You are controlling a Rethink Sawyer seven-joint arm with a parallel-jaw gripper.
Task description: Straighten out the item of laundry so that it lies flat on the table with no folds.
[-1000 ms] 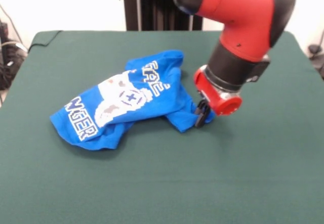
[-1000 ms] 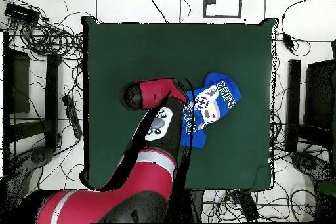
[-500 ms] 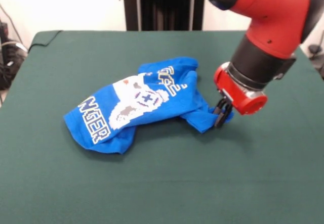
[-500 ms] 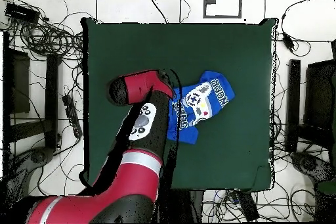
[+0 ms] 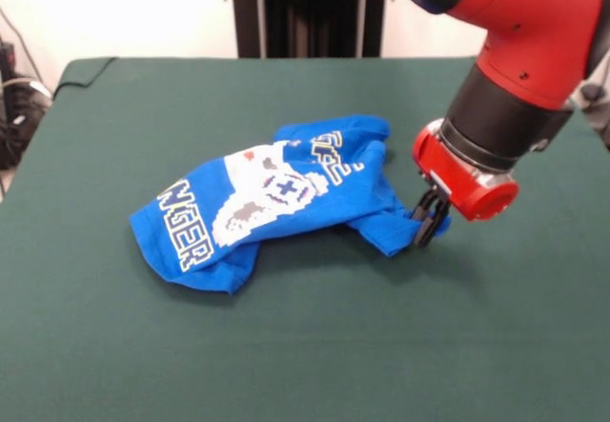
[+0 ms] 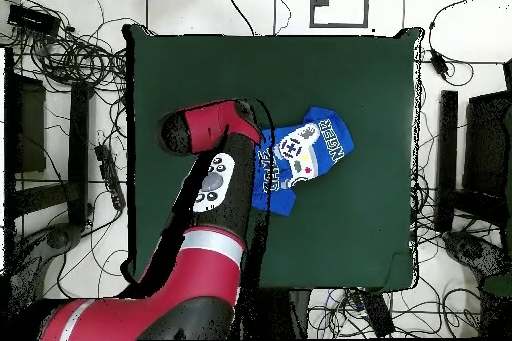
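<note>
The item of laundry (image 5: 276,198), a bright blue T-shirt with white lettering and a game-controller print, lies crumpled and folded over itself near the middle of the green table (image 5: 305,346). In the overhead view the shirt (image 6: 310,152) sits just right of the red arm. My gripper (image 5: 427,224) is at the shirt's right-hand edge in the front view, low at the cloth, its black fingers shut on a blue fold. The arm hides the gripper's fingers in the overhead view.
The red and black arm (image 6: 205,217) reaches across the table's lower left part in the overhead view. Cables and dark stands (image 6: 60,57) surround the table (image 6: 370,87) on the floor.
My gripper has moved to the right in the front view, dragging the shirt along with it. The shirt has shifted right and spread a little.
</note>
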